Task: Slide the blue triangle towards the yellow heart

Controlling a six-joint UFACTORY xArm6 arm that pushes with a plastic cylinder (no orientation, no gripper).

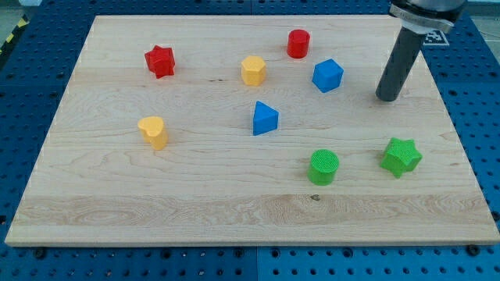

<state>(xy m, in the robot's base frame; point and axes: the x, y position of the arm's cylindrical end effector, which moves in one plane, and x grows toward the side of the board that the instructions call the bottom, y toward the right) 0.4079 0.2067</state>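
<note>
blue triangle (265, 119): sits near the middle of the surface (234, 211), flat on it and touching no other block.
yellow heart (154, 131): well apart, toward the view's left and slightly lower. The lane between the two is open wood.
my tip (387, 97): down at the surface in the view's upper right, just to the right of the blue cube (327, 75) and well apart from the triangle.
claw: none on this rig, only a bare rod, so there is no wide or narrow state to report; nothing is held.
handling (judgement): looks like a small rigid plastic piece — light, stiff, not fragile. The smooth wood probably gives low friction, so it should slide easily and may skid ahead or spin if hit off-centre.
contact point (judgement): no gripping, push only. Meet its right-hand face, a touch above centre, so the push line runs left and slightly down toward the heart.
shape risk (judgement): a wedge shape makes it prone to rotating off the rod — keep contact central on a flat face, not on a corner.
approach (judgement): come round below the blue cube to get behind the triangle without nudging it.
bystanders: the yellow hexagon (253, 70) sits above the triangle, the green cylinder (323, 166) below right, both off the push line.
</note>
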